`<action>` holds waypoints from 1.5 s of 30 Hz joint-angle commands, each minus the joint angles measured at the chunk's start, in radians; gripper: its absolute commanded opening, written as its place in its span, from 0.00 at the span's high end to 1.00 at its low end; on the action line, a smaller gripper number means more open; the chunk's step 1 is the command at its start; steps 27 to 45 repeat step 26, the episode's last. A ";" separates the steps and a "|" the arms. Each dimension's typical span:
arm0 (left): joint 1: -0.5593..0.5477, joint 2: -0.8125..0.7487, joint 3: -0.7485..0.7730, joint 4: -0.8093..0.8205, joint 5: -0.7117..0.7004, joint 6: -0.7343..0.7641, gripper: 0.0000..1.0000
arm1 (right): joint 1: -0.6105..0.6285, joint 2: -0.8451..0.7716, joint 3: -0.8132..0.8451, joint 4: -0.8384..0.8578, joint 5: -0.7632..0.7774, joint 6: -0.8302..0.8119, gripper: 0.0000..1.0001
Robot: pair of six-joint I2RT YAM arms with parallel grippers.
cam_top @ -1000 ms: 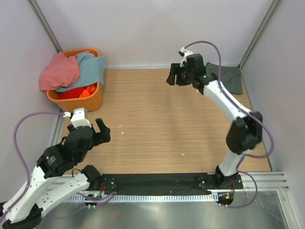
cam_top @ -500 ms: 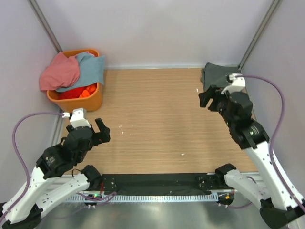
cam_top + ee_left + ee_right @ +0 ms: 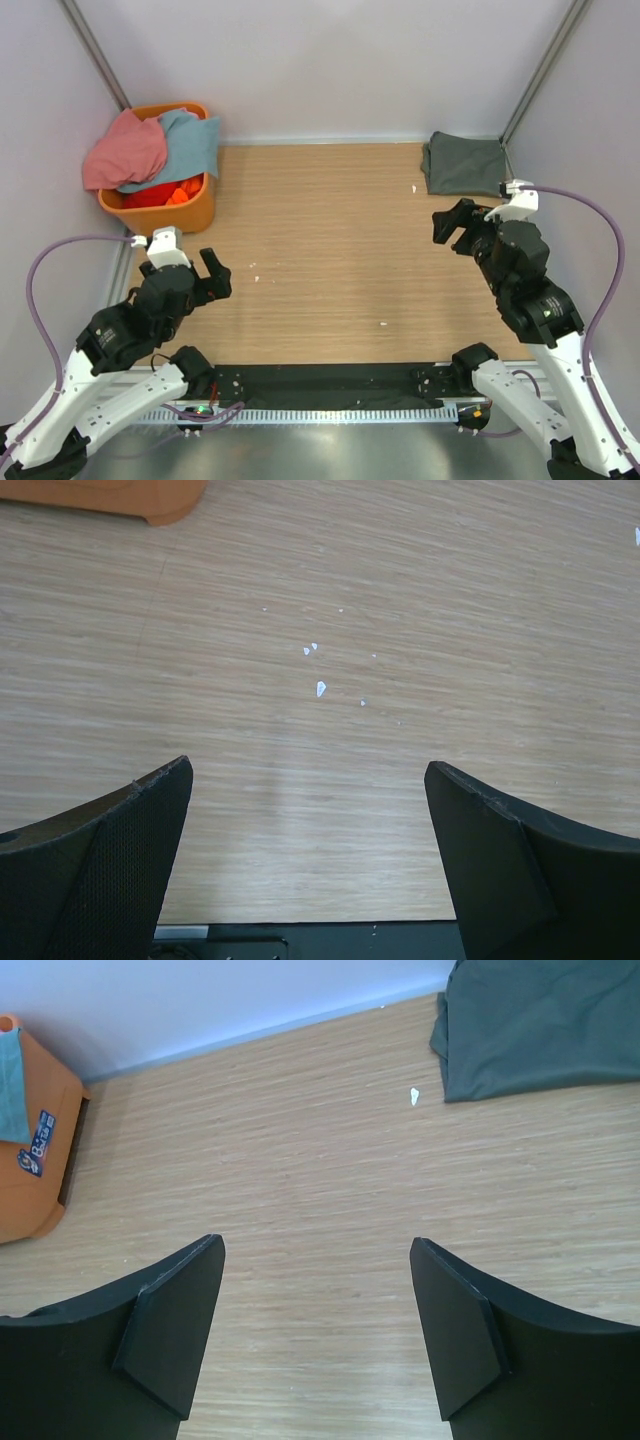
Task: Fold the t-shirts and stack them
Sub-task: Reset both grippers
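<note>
A folded dark grey t-shirt (image 3: 464,163) lies flat in the back right corner of the table; it also shows in the right wrist view (image 3: 545,1025). A salmon-pink t-shirt (image 3: 124,150) and a light blue t-shirt (image 3: 187,146) lie heaped in the orange basket (image 3: 185,215) at the back left. My right gripper (image 3: 456,228) is open and empty, above the table in front of the grey shirt; it also shows in the right wrist view (image 3: 318,1250). My left gripper (image 3: 212,276) is open and empty at the front left, over bare wood, as the left wrist view (image 3: 308,775) shows.
The wooden table (image 3: 330,250) has a few small white specks (image 3: 320,688). Pale walls close the back and both sides. The basket's corner (image 3: 150,500) shows at the top of the left wrist view, and its side (image 3: 30,1160) at the left of the right wrist view.
My right arm has drawn back from the back right corner toward the front, leaving the folded grey shirt uncovered. The left arm has not moved.
</note>
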 commanded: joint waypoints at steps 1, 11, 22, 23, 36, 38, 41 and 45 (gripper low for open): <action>0.001 -0.002 -0.004 0.041 -0.007 -0.008 0.00 | 0.000 0.011 -0.004 -0.002 -0.019 0.027 0.19; -0.001 0.006 -0.006 0.043 0.003 -0.005 0.00 | 0.000 0.024 -0.065 0.024 -0.080 0.080 0.19; 0.001 0.003 -0.009 0.049 0.014 -0.002 0.00 | 0.001 0.022 -0.110 0.020 -0.072 0.099 0.20; 0.002 0.001 -0.009 0.049 0.016 -0.002 0.00 | 0.000 0.022 -0.110 0.014 -0.066 0.099 0.21; 0.001 0.000 -0.010 0.050 0.017 0.000 0.00 | 0.001 0.011 -0.116 0.020 -0.075 0.110 0.19; 0.001 0.000 -0.010 0.050 0.017 0.000 0.00 | 0.001 0.011 -0.116 0.020 -0.075 0.110 0.19; 0.001 0.000 -0.010 0.050 0.017 0.000 0.00 | 0.001 0.011 -0.116 0.020 -0.075 0.110 0.19; 0.001 0.000 -0.010 0.050 0.017 0.000 0.00 | 0.001 0.011 -0.116 0.020 -0.075 0.110 0.19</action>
